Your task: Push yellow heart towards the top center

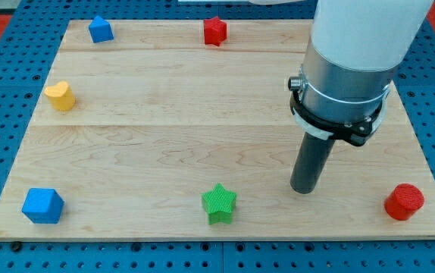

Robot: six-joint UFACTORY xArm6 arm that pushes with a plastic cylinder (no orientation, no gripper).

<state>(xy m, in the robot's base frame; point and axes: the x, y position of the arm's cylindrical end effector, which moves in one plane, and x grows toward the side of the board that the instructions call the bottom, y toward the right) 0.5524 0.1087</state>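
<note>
My tip, a bare rod with no pincer to open or close, stands near the green star, well apart from the yellow heart at the tabletop's left edge, so it should probably circle to the heart's lower left before pushing.

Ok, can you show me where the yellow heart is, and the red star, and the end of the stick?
yellow heart (60, 95): camera view, middle of its top face.
red star (214, 30): camera view, centre of its top.
my tip (303, 189): camera view, very bottom end of the dark rod.
</note>
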